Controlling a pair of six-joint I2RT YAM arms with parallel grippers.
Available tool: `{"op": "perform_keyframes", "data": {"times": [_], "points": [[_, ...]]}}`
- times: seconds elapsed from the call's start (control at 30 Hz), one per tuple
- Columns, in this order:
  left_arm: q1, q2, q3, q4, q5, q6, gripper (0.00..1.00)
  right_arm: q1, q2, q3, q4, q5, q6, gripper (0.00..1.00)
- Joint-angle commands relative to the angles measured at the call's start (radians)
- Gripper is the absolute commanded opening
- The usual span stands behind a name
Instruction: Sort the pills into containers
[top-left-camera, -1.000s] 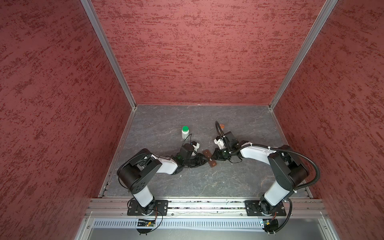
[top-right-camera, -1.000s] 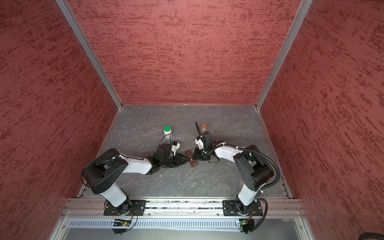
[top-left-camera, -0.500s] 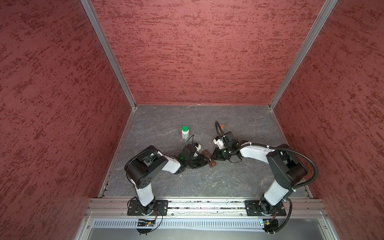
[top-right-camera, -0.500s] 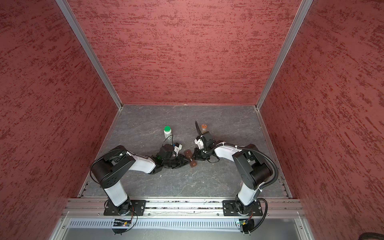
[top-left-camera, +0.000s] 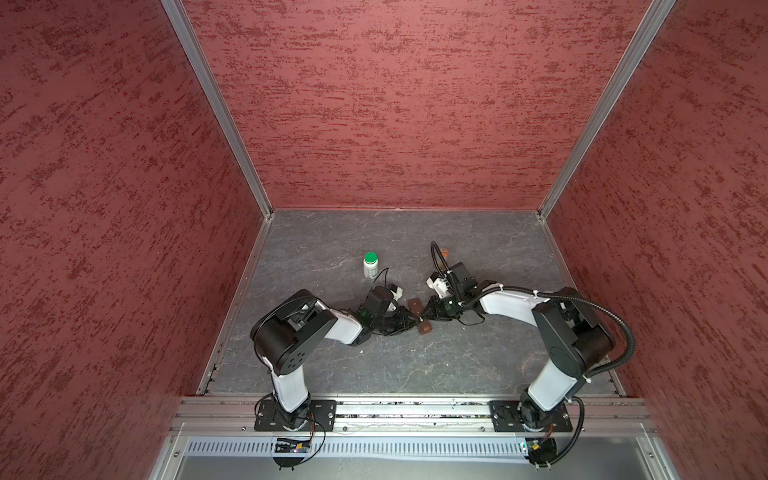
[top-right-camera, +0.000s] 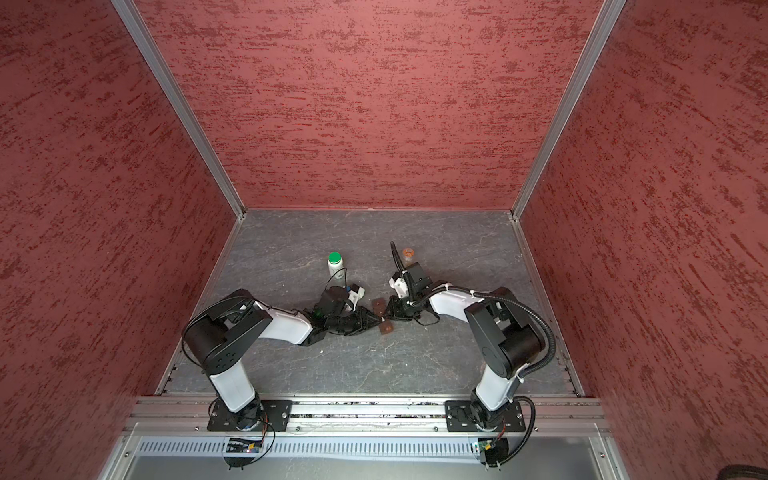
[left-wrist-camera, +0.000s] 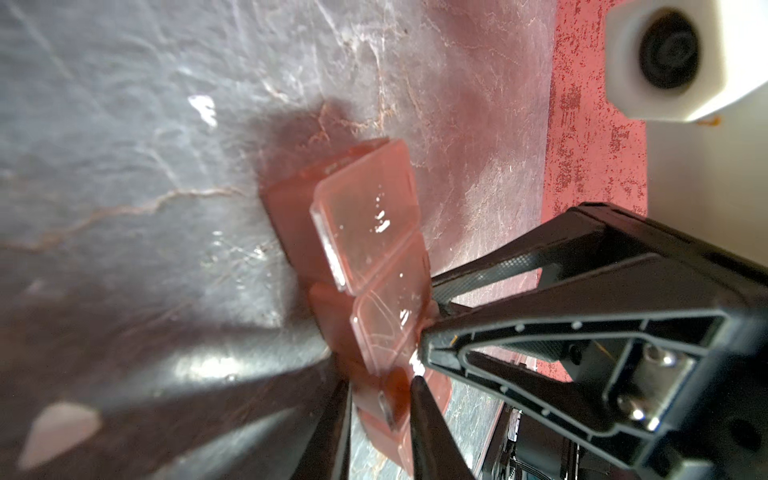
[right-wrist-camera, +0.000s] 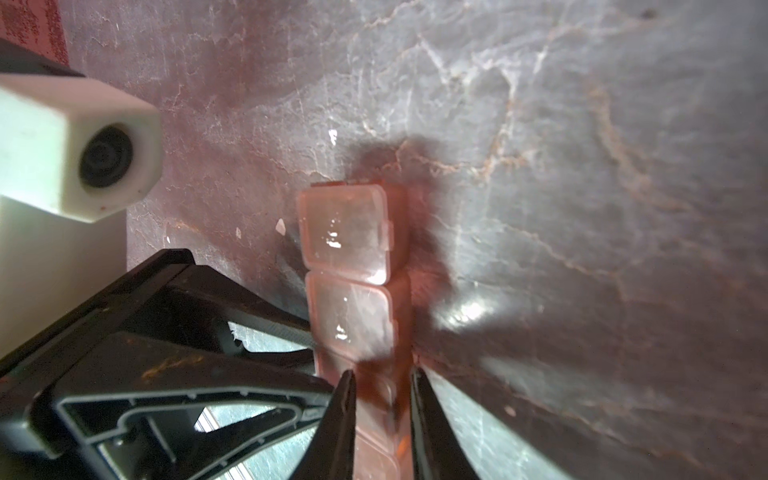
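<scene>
— At the middle of the tabletop (top-left-camera: 415, 374), what is between the pincers?
— The pill organiser (left-wrist-camera: 365, 232), a see-through reddish strip of lidded compartments. The left pincer (left-wrist-camera: 382, 386) has its fingertips at the left long side of it, still part open.
— And the right pincer (right-wrist-camera: 382, 382)?
— The same: in its wrist view its two black fingers (right-wrist-camera: 336, 436) are part open at the strip's right long side. The tips of the two pincers sit just beside each other, the left arm (top-left-camera: 340, 328) reaching from the left, the right arm (top-left-camera: 507, 303) from the right.
— How does the strip lie?
— Lengthwise on the tabletop, running roughly from back to front. In both top views one end shows on the back side of the pincers and the other end on the front side. The end lid (left-wrist-camera: 370, 208) farthest from the left wrist camera looks lifted a little. What is inside I cannot tell.
— Anything further out?
— A white bottle (top-left-camera: 370, 266) with a green cap stands upright behind the left pincer, toward the back edge and left of the middle, apart from the strip. A small amber vial (top-right-camera: 408, 257) with an orange lid stands nearer the back edge, behind the right pincer. A few tiny white specks (right-wrist-camera: 280, 226) lie on the tabletop near the strip, too small to name.
</scene>
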Motion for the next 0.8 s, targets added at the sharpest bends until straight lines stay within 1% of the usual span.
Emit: {"op": "perform_keyframes", "data": {"times": [0.0, 0.2, 0.5, 0.53, 0.63, 0.67, 0.77], "points": [[-0.007, 0.048, 0.035, -0.009, -0.006, 0.018, 0.24, 0.018, 0.059, -0.019, -0.055, -0.012, -0.027, 0.22], [-0.011, 0.059, 0.044, -0.015, 0.001, 0.020, 0.23, 0.026, 0.074, -0.038, -0.038, -0.017, -0.022, 0.20], [-0.019, 0.073, 0.055, -0.017, 0.009, 0.021, 0.22, 0.037, 0.123, -0.065, -0.017, 0.020, -0.020, 0.17], [-0.018, 0.073, 0.053, -0.017, 0.008, 0.022, 0.22, 0.038, 0.128, -0.064, -0.023, 0.026, -0.021, 0.18], [-0.019, 0.067, 0.052, -0.021, 0.006, 0.023, 0.22, 0.037, 0.121, -0.064, -0.038, 0.035, -0.018, 0.31], [-0.018, 0.066, 0.053, -0.022, 0.007, 0.024, 0.22, 0.036, 0.110, -0.066, -0.040, 0.035, -0.016, 0.33], [-0.016, 0.062, 0.050, -0.027, 0.005, 0.026, 0.22, 0.030, 0.079, -0.065, -0.050, 0.032, -0.018, 0.33]]}}
